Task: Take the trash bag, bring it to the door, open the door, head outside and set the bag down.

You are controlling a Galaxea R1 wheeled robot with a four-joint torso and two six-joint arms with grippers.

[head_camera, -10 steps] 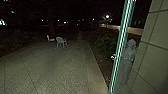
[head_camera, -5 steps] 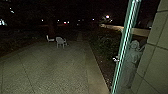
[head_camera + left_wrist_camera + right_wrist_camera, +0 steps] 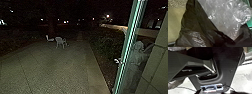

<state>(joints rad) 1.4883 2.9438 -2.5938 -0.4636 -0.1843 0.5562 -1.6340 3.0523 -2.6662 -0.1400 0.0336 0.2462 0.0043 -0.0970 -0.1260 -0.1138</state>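
Left wrist view: one trash bag (image 3: 194,25), dark and creased, is seen close before the camera; clear plastic (image 3: 221,16) is bunched against it. Left gripper: whether opened or closed cannot be told; by judgement, the bag is borne by this arm, the nearer one. Long axis: a narrow peak is widened into a fuller body; its lean against the ground cannot be told. Right gripper: state likewise not to be told. Right wrist view: the robot's dark plate (image 3: 228,65) is seen, pale floor (image 3: 245,75) beyond. Head view: a glass door (image 3: 128,50) is seen edge-on at the robot's right; the robot's own reflection is seen in the glass, near a tiled wall (image 3: 157,65). Ahead, paving (image 3: 50,67) is bordered by a planted bed (image 3: 106,42); two pale chairs are placed well off. Judged: the way out is open; thin film could be snagged on the door edge if carried too near.
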